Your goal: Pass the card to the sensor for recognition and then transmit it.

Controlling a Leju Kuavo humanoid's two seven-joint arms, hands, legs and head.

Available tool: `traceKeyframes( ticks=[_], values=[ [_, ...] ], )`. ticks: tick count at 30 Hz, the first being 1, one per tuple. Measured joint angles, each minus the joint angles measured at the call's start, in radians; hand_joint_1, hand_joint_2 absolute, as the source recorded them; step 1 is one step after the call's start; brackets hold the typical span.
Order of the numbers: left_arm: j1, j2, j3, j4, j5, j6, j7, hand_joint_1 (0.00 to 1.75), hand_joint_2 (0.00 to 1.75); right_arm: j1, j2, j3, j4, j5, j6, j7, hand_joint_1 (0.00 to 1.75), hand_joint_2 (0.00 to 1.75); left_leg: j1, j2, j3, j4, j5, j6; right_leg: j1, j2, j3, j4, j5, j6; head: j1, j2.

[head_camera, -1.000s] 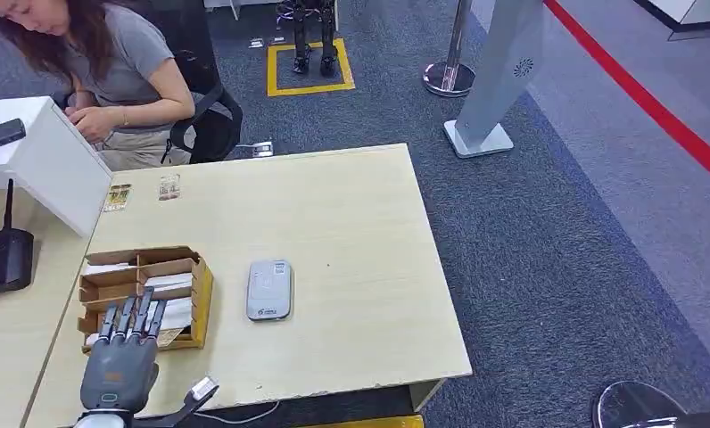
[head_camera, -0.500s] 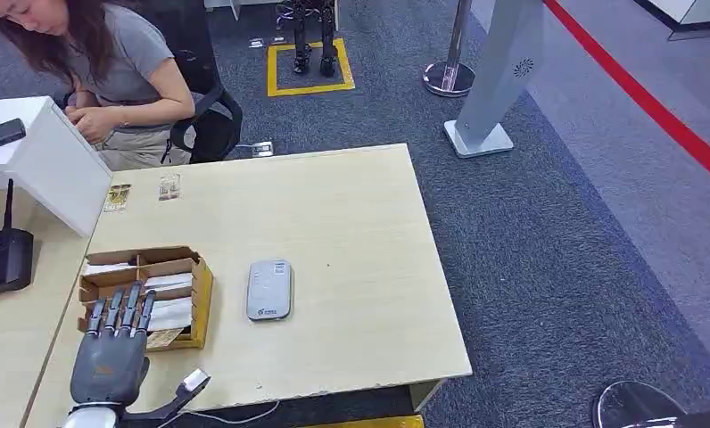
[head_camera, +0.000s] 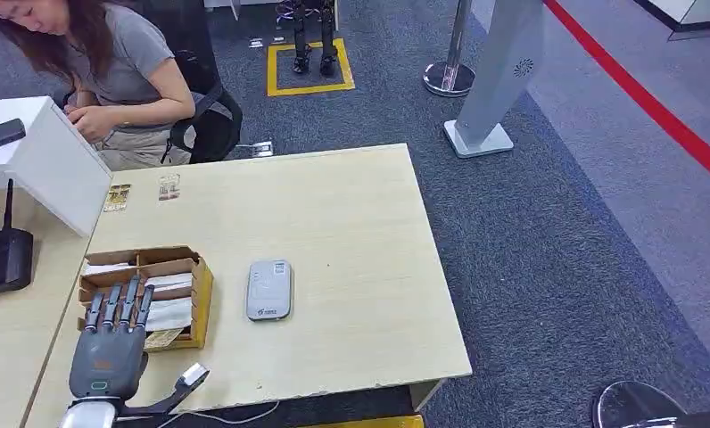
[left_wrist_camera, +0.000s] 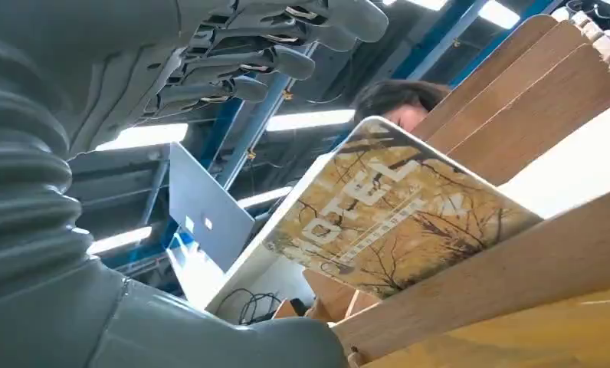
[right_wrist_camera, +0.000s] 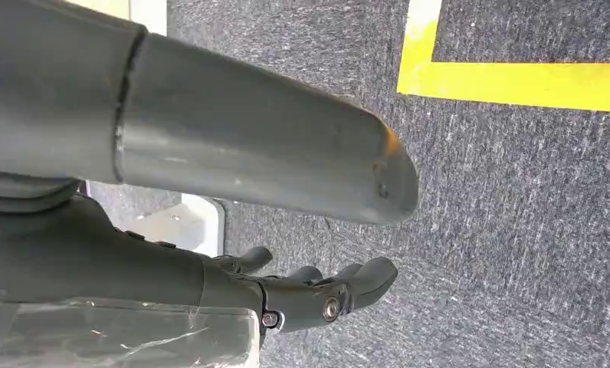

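Head view: 1 pale wood bench (head_camera: 351, 267). On it 1 wooden card box (head_camera: 146, 294) w/ several slots, white cards in them, and 1 printed card (head_camera: 162, 338) at the near end slot. 1 grey sensor (head_camera: 269, 289) lies flat just right of the box, not touching it. 2 small cards (head_camera: 142, 193) lie flat near the far left corner of the bench. Left hand (head_camera: 111, 343) is over the near end of the box, palm down, fingers (head_camera: 118, 307) straight & slightly apart, thumb stuck out to the side; holds nothing. 1 person (head_camera: 102, 76) sits at the far left on a black chair (head_camera: 210, 120). 1 white box (head_camera: 44, 165) and 1 black device w/ antenna (head_camera: 2, 259) at left. Floor: grey carpet, 1 red line (head_camera: 641, 98), 1 yellow square (head_camera: 309, 64), 2 metal post bases (head_camera: 448, 78), 1 grey sign stand (head_camera: 499, 80).

Left wrist view: left hand close up, fingers (left_wrist_camera: 279, 57) straight & apart above the box, nothing between them. 1 printed card (left_wrist_camera: 394, 218), yellowish tree picture w/ white letters, leans tilted in the box between wooden dividers (left_wrist_camera: 516, 84). Fingers don't touch it. Person's head (left_wrist_camera: 398, 103) behind.

Right wrist view: right hand (right_wrist_camera: 317, 295) hangs over grey carpet, fingers open, nearly straight, nothing in them. 1 yellow floor line (right_wrist_camera: 516, 80).
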Motion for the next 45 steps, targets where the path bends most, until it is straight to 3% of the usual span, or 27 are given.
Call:
traceKeyframes(
  ticks=[30,31,32,45],
  values=[
    [-0.016,-0.021,-0.018,0.022,0.000,0.011,0.000,0.00,1.75,0.000,0.000,0.000,0.000,0.000,0.000,0.003,0.00,0.00,0.000,0.000,0.000,0.000,0.000,0.000,0.000,0.000,0.000,0.000,0.000,0.000,0.000,0.000],
    [-0.016,-0.022,-0.019,0.023,0.000,0.011,0.000,0.51,1.75,0.000,0.000,0.000,0.000,0.000,0.000,0.003,0.00,0.00,0.000,0.000,0.000,0.000,0.000,0.000,0.000,0.000,0.000,0.000,0.000,0.000,0.000,0.000],
    [-0.016,-0.023,-0.019,0.023,0.000,0.011,0.000,1.75,1.75,0.000,0.000,0.000,0.000,0.000,0.000,0.003,0.00,0.00,0.000,0.000,0.000,0.000,0.000,0.000,0.000,0.000,0.000,0.000,0.000,0.000,0.000,0.000],
    [-0.020,-0.032,-0.026,0.025,0.000,0.010,0.000,1.75,1.75,0.000,0.000,0.000,0.000,-0.001,0.000,0.003,0.00,0.00,0.000,0.000,0.000,0.000,0.000,0.000,0.000,0.000,0.000,0.000,0.000,0.000,0.000,0.000]
  ],
)
